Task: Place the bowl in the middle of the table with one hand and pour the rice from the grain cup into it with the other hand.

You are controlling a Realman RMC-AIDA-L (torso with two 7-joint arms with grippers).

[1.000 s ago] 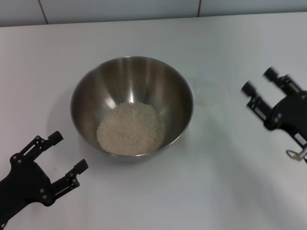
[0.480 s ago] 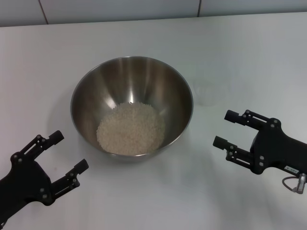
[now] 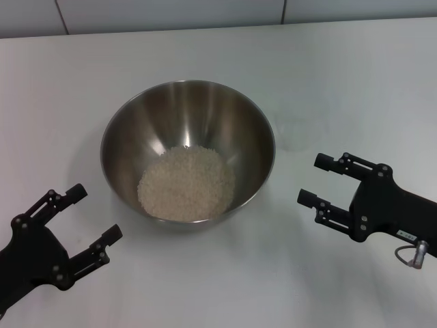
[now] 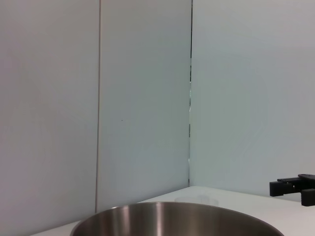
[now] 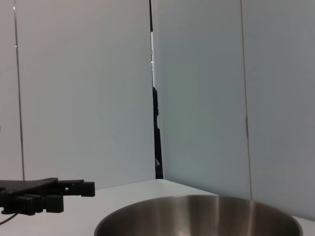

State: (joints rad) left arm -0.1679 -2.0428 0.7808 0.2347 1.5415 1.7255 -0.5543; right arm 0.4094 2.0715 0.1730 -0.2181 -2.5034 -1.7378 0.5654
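Since a second ago the right gripper (image 3: 321, 179) is dropping from beside the grain cup (image 3: 296, 133) toward the near edge, fingers spread and holding nothing; the left gripper (image 3: 87, 217) is staying still, likewise splayed and empty; the bowl (image 3: 130, 126) is sitting mid-table (image 3: 205, 48), unmoved, with the rice (image 3: 186, 182) heaped inside; the clear cup is standing just beside the bowl's right rim.

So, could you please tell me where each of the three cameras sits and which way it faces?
Head view: high, looking down on the bowl of rice, grain cup, left claw and right claw.
Left wrist view: low, facing the wall over the bowl rim; right claw at the edge.
Right wrist view: low, opposite side; left claw visible.
All share the bowl.
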